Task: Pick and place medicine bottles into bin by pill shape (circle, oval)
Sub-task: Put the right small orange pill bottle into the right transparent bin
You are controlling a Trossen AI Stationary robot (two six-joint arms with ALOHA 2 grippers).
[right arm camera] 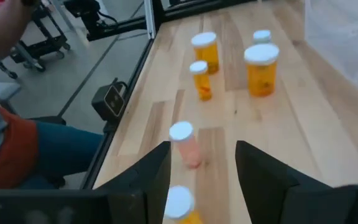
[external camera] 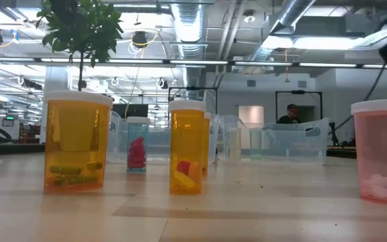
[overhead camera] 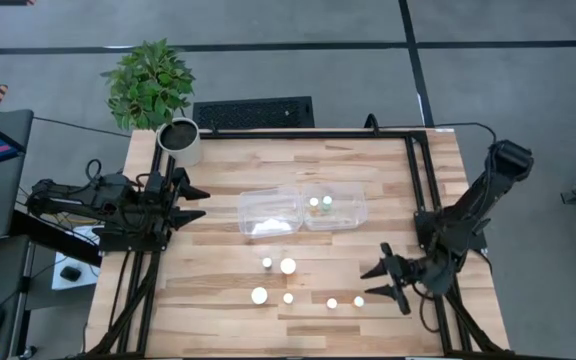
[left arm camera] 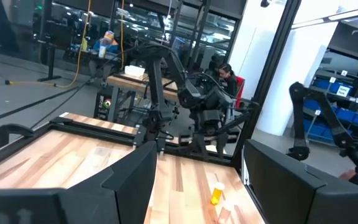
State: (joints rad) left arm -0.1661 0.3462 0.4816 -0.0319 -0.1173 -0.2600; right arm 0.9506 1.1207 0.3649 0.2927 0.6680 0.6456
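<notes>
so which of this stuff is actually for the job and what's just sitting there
For the job:
- six bottles loose on the table
- two clear bins, two bottles already inside
- right gripper, fingers open, by the loose ones

Just there:
- potted plant
- left gripper, waiting

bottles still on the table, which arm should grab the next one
Right, probably. The right gripper is open and low beside the nearest bottle, which sits just ahead of it. The left gripper waits open at the table's left edge, beyond the bins.
</notes>
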